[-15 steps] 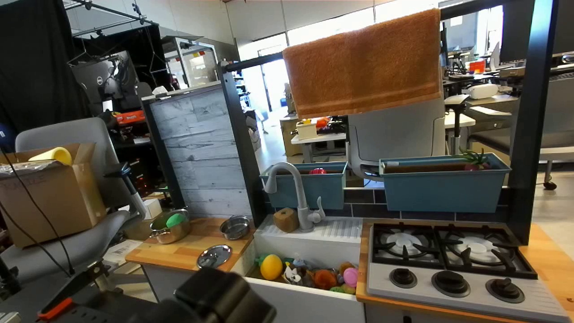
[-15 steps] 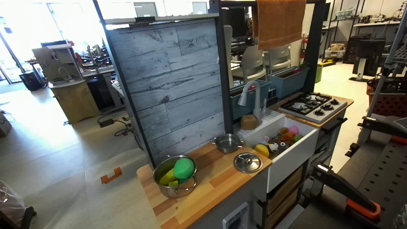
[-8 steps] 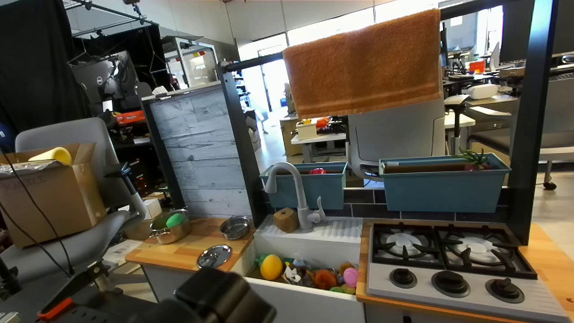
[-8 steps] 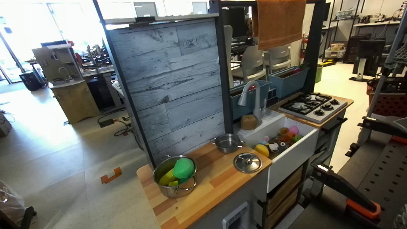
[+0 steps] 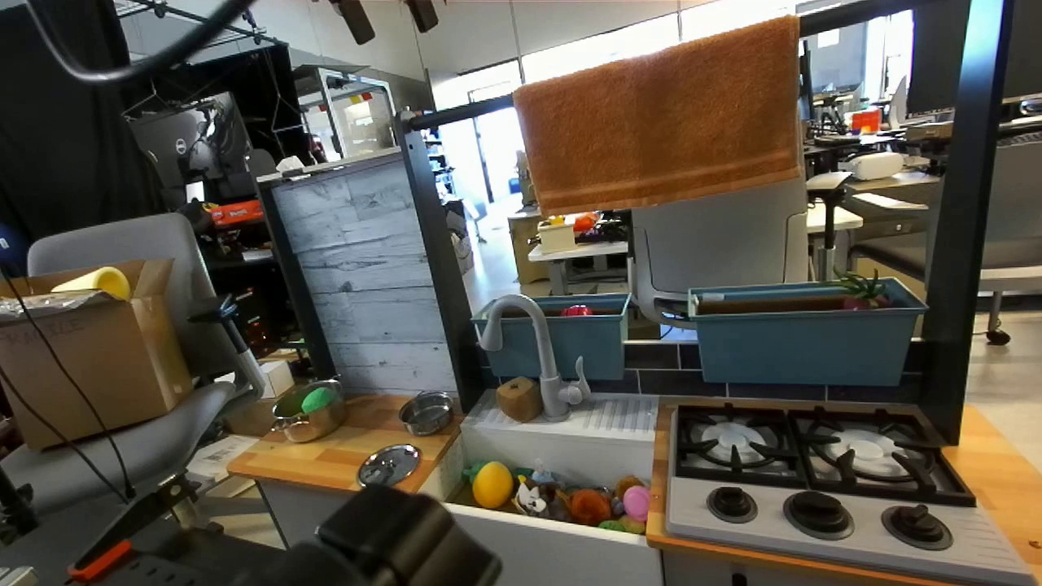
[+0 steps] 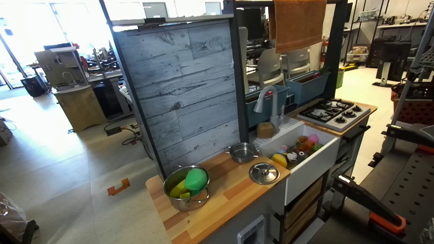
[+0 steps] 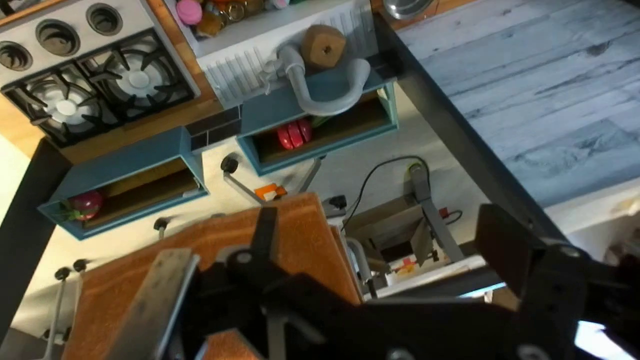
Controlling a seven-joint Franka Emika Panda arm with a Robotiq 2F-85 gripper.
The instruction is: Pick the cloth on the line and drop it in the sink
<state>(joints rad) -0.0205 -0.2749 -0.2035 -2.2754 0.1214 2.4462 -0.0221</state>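
Note:
The cloth (image 5: 659, 122), an orange-brown towel, hangs folded over the line (image 5: 464, 111), a dark bar between two black posts. It also shows in an exterior view (image 6: 298, 27) and in the wrist view (image 7: 312, 235). My gripper (image 5: 396, 29) shows only its fingertips at the top edge, left of the cloth and apart from it in the picture. In the wrist view my gripper (image 7: 382, 230) is open, with nothing between its fingers; one finger overlaps the cloth, and I cannot tell if they touch. The white sink (image 5: 562, 446) holds several toys and shows in both exterior views (image 6: 313, 174).
A grey faucet (image 5: 533, 342) and a wooden block (image 5: 519, 399) stand behind the basin. Blue planters (image 5: 806, 346) sit below the cloth. The stove (image 5: 814, 456) is right of the sink. A black post (image 5: 435, 260) and grey-white panel (image 5: 366, 277) stand left. Pots (image 6: 186, 200) sit on the counter.
My gripper's fingertips have come into view at the top of an exterior view, moving right and down toward the cloth's side. A dark cable has appeared top left. The cloth has not moved.

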